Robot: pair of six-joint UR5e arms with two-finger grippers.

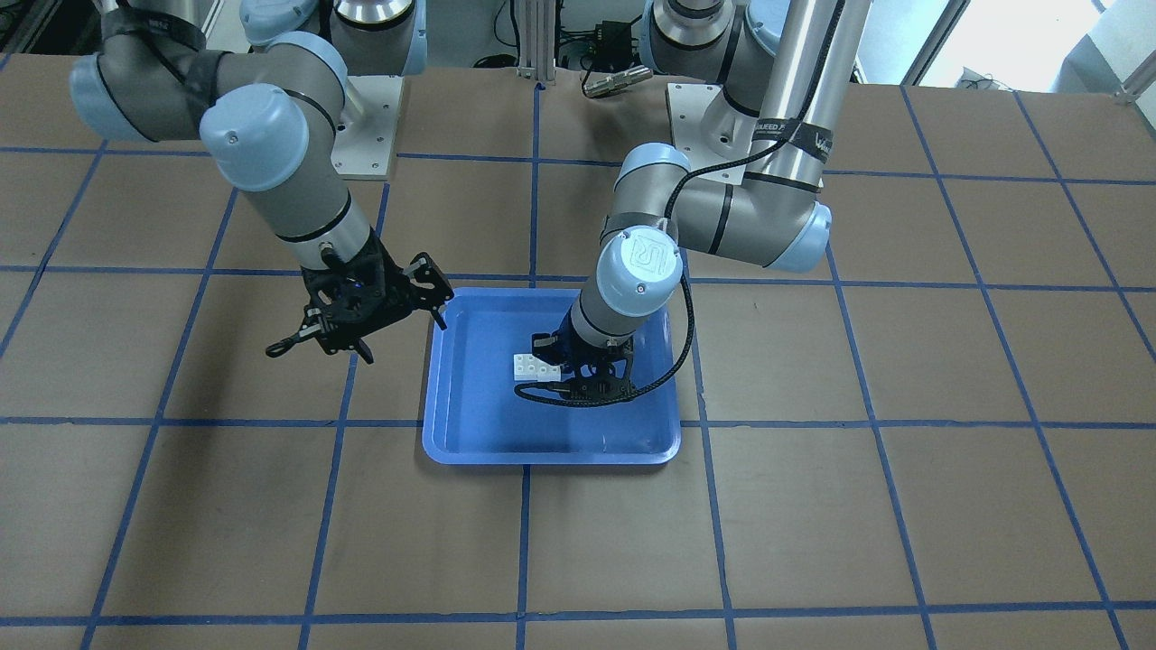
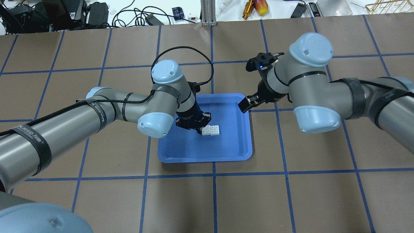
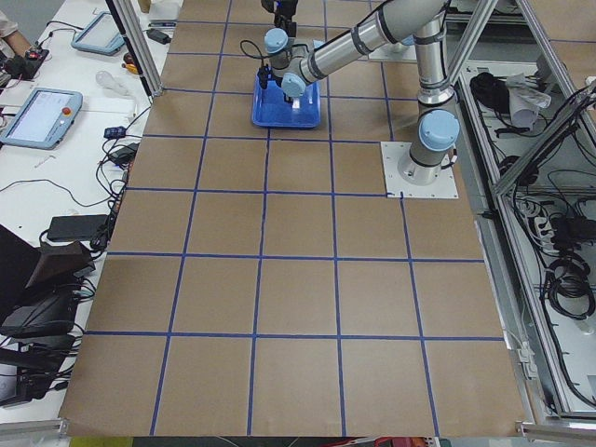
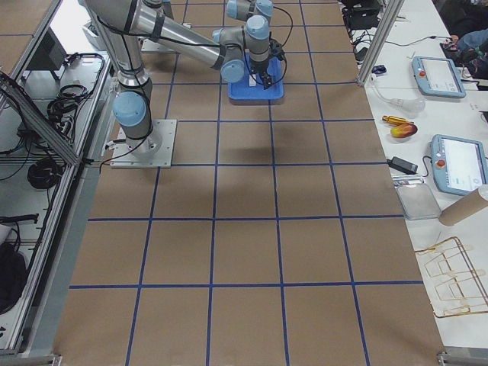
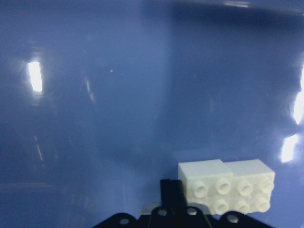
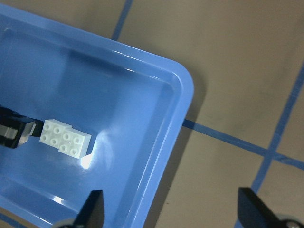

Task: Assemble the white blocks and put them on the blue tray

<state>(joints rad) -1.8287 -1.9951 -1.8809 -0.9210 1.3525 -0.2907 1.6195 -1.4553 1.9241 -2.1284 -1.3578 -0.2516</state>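
Note:
The two white blocks [image 2: 211,130] lie joined together, studs up, on the floor of the blue tray [image 2: 239,152]. They also show in the front view [image 1: 533,366], the left wrist view [image 5: 227,186] and the right wrist view [image 6: 65,138]. My left gripper [image 2: 198,130] reaches down into the tray. Its fingers look shut together, and their tip [image 5: 172,190] stands right against one end of the blocks, not around them. My right gripper [image 6: 173,211] is open wide and empty. It hovers over the tray's edge on my right side [image 1: 402,329].
The tray's rim [image 1: 470,447] stands on the brown table with blue grid lines. The left arm's black cable [image 1: 686,334] loops over the tray's side. Tools and cables lie along the far table edge [image 2: 255,6], away from the arms.

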